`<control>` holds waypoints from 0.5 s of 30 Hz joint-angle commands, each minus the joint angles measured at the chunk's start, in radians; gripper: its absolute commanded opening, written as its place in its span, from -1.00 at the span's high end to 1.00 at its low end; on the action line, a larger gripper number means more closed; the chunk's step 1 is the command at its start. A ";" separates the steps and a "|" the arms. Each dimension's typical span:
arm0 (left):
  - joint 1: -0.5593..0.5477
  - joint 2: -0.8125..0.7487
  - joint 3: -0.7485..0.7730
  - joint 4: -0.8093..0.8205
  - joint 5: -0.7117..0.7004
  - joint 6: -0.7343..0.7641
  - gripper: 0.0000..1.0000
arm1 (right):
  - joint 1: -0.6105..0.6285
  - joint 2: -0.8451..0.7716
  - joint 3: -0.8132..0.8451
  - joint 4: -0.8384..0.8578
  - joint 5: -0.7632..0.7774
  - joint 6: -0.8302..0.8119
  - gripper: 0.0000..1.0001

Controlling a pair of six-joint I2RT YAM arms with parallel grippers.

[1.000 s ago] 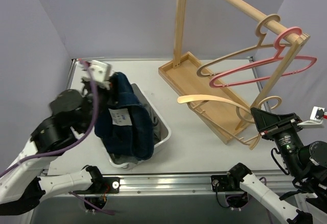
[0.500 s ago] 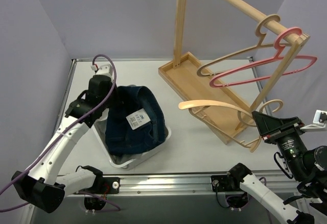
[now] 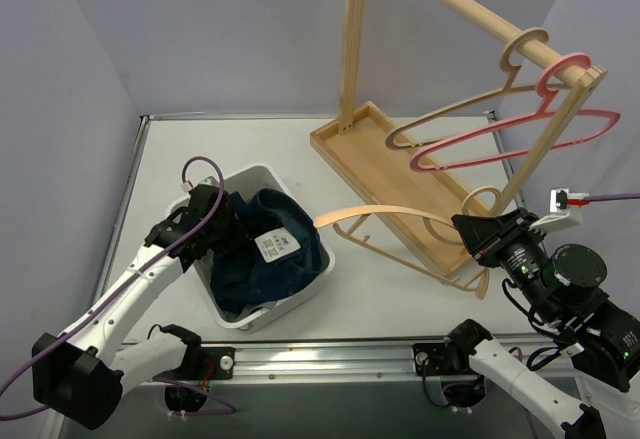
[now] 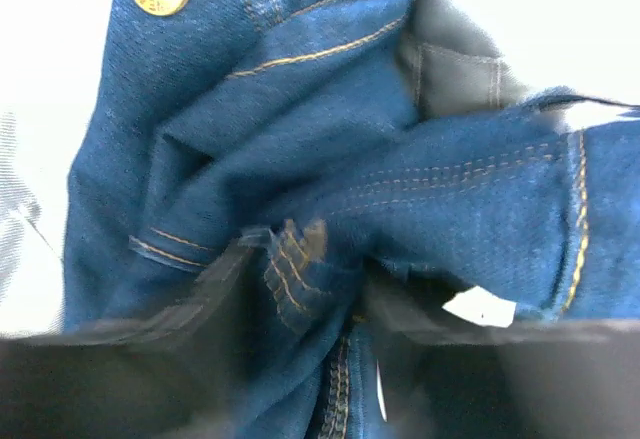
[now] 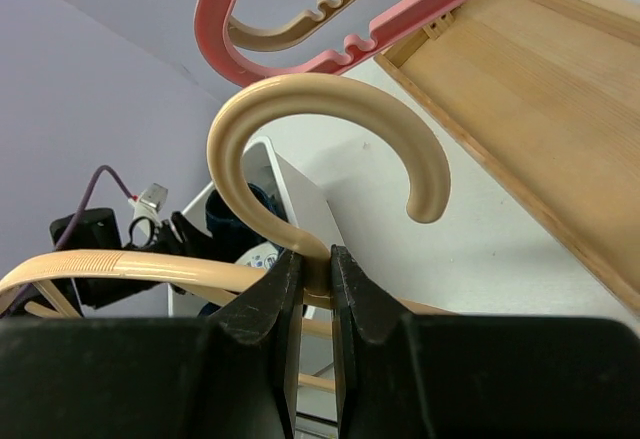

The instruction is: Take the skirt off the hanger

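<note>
Here we see the denim skirt (image 3: 268,254) off the hanger (image 3: 380,214), crumpled in the white bin (image 3: 240,174) with its white label facing up and no clear long axis. The left gripper (image 3: 218,229) reaches down into the cloth. Its wrist view shows folds bunched between two blurred dark fingers, which are opening, not pinching. The right gripper (image 5: 310,264) pinches the wooden hanger by the neck, the hook curling above the fingers. The hanger's long axis lies crosswise, its free arm pointing away from those fingers toward the bin.
</note>
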 commanded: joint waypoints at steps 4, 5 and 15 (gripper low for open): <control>-0.007 -0.104 0.134 -0.159 -0.023 -0.051 -0.88 | 0.005 0.031 0.004 0.021 -0.025 -0.040 1.00; -0.021 -0.121 0.134 -0.144 -0.015 -0.050 -0.88 | 0.005 0.034 0.005 0.009 -0.025 -0.048 1.00; -0.243 -0.221 0.298 -0.130 -0.203 0.036 -0.88 | 0.005 0.063 0.025 -0.066 -0.030 -0.063 1.00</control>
